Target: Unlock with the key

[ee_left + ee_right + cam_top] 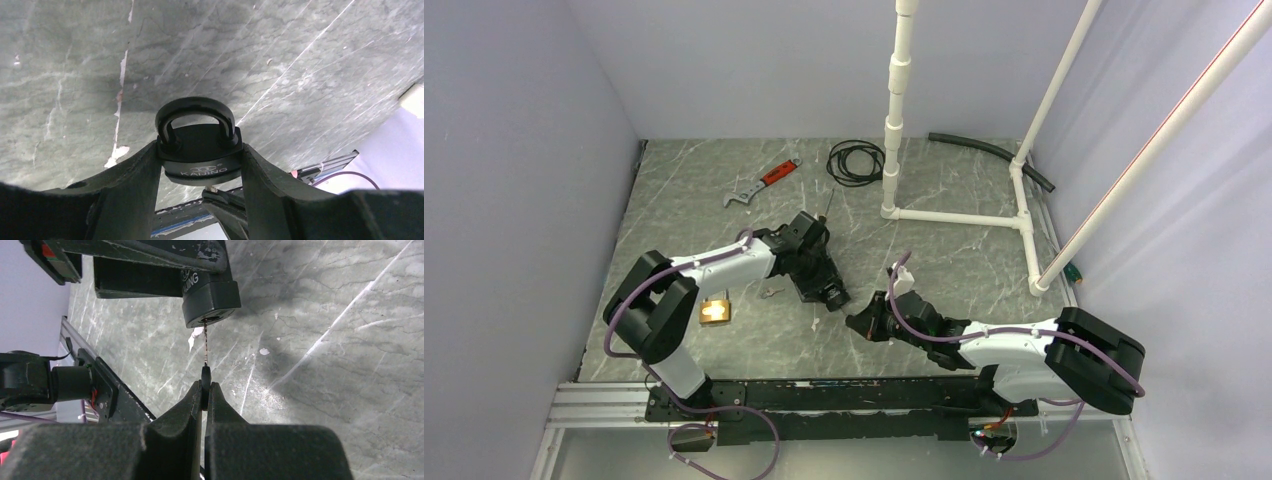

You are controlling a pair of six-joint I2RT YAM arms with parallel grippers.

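Observation:
My left gripper (pixel 200 160) is shut on a black padlock (pixel 200 150) with a black shackle, held above the table; the padlock also shows in the top view (pixel 832 296) and the right wrist view (pixel 210 302). My right gripper (pixel 206 390) is shut on a key (pixel 205 360) with a black head. The key's thin blade points up at the padlock's keyhole and its tip is at or just inside the hole. In the top view my right gripper (pixel 861 322) sits just right of and below the padlock.
A brass padlock (pixel 715 311) lies by the left arm, with a small silver key (pixel 771 292) beside it. A red-handled wrench (pixel 762 184), a black cable coil (pixel 855 161), a black hose (pixel 990 152) and a white PVC pipe frame (pixel 954 215) lie at the back.

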